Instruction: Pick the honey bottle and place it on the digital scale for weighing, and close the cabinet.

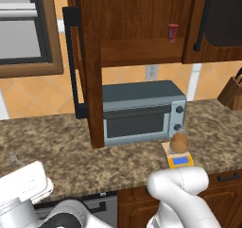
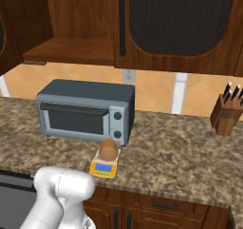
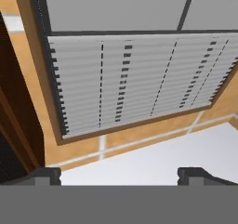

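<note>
One cabinet [image 1: 90, 66] door juts over the counter edge; honey bottle [image 1: 179, 142] tops digital scale [image 1: 180, 161]; pincer [image 3: 119, 174] spread, empty.

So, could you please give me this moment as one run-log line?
amber beehive-shaped honey bottle: on small tan digital scale | dark brown wall cabinet: door open | gripper: open, empty, facing window blinds

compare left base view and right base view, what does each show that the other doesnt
Left base view alone: a small red can on the open cabinet shelf, the swung-out door's black bar handle, and a window with blinds.

Right base view alone: the whole knife block.

Both: the honey bottle standing on the digital scale in front of the toaster oven, and a wall outlet.
</note>
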You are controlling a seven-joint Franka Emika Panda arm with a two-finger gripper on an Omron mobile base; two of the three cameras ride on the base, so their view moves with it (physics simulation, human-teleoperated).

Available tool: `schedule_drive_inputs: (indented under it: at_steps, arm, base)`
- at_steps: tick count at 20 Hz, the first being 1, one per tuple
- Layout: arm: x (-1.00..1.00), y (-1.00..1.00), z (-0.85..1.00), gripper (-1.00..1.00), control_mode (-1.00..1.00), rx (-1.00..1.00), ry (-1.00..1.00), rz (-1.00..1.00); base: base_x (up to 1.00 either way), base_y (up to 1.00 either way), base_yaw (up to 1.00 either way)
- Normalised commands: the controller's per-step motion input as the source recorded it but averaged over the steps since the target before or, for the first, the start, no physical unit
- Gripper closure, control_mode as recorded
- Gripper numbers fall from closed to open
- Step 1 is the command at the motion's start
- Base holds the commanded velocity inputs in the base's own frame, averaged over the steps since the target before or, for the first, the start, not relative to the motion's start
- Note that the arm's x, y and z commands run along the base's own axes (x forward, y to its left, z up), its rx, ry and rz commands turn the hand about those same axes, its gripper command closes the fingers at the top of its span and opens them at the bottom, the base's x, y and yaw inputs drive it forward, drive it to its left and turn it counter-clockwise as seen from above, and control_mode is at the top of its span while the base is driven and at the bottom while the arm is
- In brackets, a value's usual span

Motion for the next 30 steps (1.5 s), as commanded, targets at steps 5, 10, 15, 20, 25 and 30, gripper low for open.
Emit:
schedule_drive_inputs:
  at_steps: [5,10,15,20,25,30]
  arm:
    - [0.40,-0.08,0.68,-1.00,-1.00,0.03,-0.01,0.00]
    - [0.40,-0.37,0.66,-1.00,-1.00,0.09,0.00,0.00]
    - [0.23,-0.59,0.35,-1.00,-1.00,0.07,-0.09,-0.05]
    - [-0.06,-0.51,0.04,-1.00,-1.00,0.06,-0.42,-0.32]
    - [0.18,-0.70,0.43,-1.00,-1.00,0.13,-0.20,-0.33]
    - [0.79,-0.82,0.39,-1.00,-1.00,0.13,0.00,-0.29]
  base:
    - [0.00,0.00,0.00]
    - [0.00,0.00,0.00]
    - [0.00,0.00,0.00]
    - [0.00,0.00,0.00]
    - [0.00,0.00,0.00]
    - [0.00,0.00,0.00]
